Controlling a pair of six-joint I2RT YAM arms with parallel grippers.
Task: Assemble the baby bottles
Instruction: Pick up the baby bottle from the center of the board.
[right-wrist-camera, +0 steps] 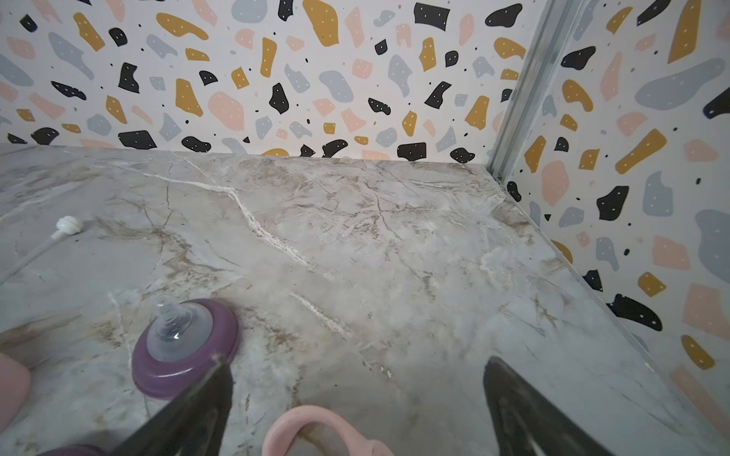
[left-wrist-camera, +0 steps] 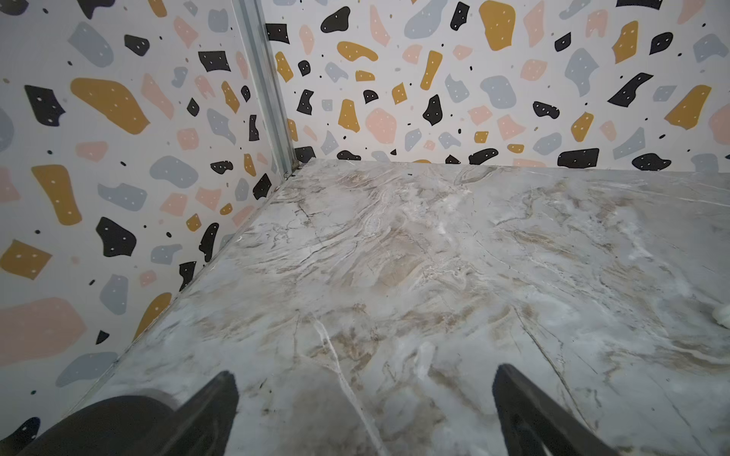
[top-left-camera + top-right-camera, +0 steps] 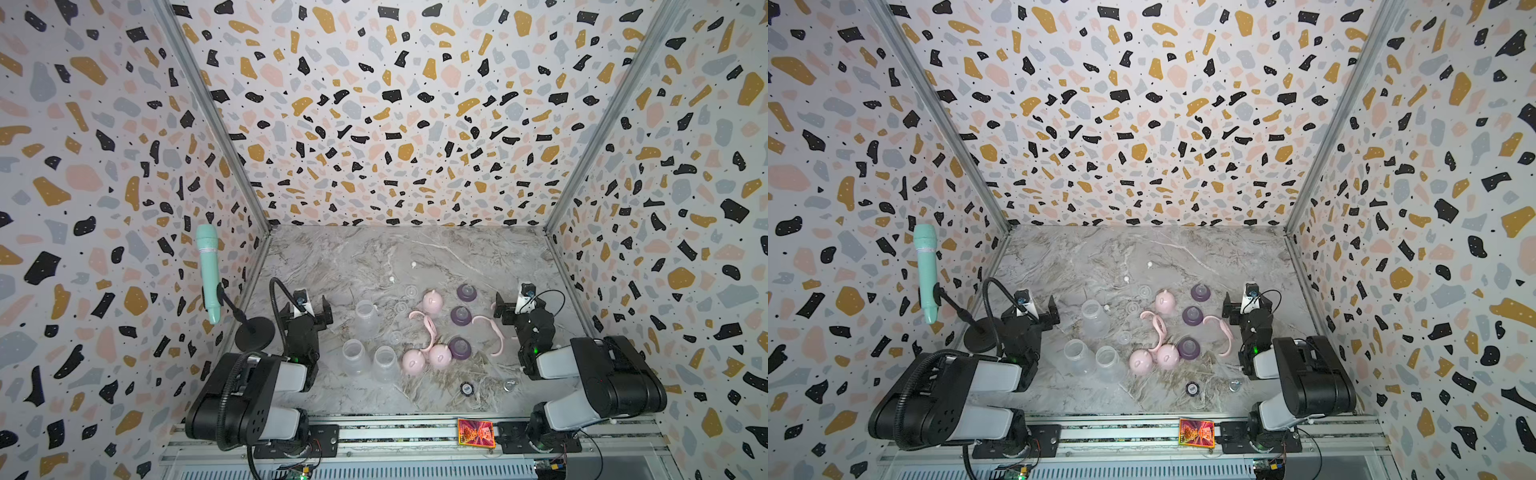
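Three clear baby bottles [image 3: 365,318] [image 3: 355,355] [image 3: 384,361] stand open-topped at centre left in both top views. To their right lie three pink eared caps [image 3: 432,301] [image 3: 413,360] [image 3: 439,355], three purple teat collars [image 3: 466,292] [image 3: 460,315] [image 3: 459,347] and three pink handle rings [image 3: 428,328] [image 3: 494,332]. My left gripper [image 3: 306,311] [image 2: 365,373] hangs open over bare marble, left of the bottles. My right gripper [image 3: 521,309] [image 1: 357,361] is open too, low beside a purple collar [image 1: 185,347], with a pink ring [image 1: 316,432] lying below its jaws.
A mint-green microphone [image 3: 208,270] on a black stand [image 3: 254,332] sits by the left wall, close behind my left arm. Small clear discs [image 3: 401,307], white bits [image 3: 413,264], a black round disc [image 3: 467,389] and a metal ring [image 3: 509,385] lie about. Patterned walls enclose three sides.
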